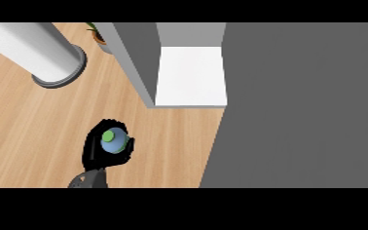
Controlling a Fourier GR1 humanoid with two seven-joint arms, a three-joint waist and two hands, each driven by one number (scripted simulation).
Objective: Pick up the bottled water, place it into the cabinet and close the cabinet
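Though half-hidden, bottle (114, 141) in left hand (101, 153)

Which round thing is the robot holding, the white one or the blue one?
The little blue bottled water with the green cap; the left hand curls round it. The big white cylinder stands apart, untouched.

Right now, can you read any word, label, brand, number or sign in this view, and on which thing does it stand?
None: no text can be read in the head view.
Bottled water: only its green cap and blue top show inside the curled left hand; any label is hidden.
Cabinet: plain white shelf and grey walls, no writing.
White cylinder: no marking shows.
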